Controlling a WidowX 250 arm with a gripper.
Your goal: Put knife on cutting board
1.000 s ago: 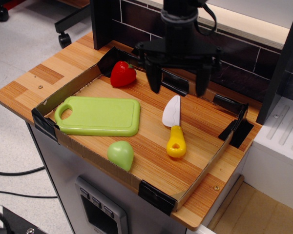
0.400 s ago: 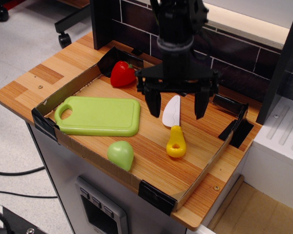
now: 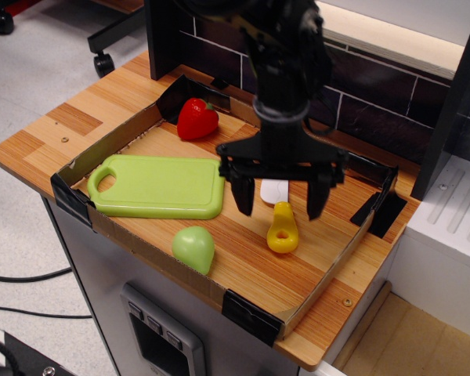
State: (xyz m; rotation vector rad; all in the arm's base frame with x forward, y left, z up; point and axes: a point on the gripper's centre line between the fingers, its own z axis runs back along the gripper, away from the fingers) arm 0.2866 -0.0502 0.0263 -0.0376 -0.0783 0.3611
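The knife (image 3: pixel 282 229) lies on the wooden tray floor, its yellow handle toward the front and its white blade mostly hidden behind my gripper. My gripper (image 3: pixel 280 206) is open, its two black fingers hanging on either side of the knife, just above it. The light-green cutting board (image 3: pixel 160 186) lies flat to the left of the gripper, its loop handle pointing left.
A red toy strawberry (image 3: pixel 197 119) sits at the tray's back left. A small rounded light-green toy fruit (image 3: pixel 193 247) sits at the front edge, below the board. Low cardboard walls (image 3: pixel 110 141) with black corner clips ring the tray. A dark tiled wall stands behind.
My gripper has come down and forward from above the tray's back to straddle the knife, staying open. The knife and board have not moved.
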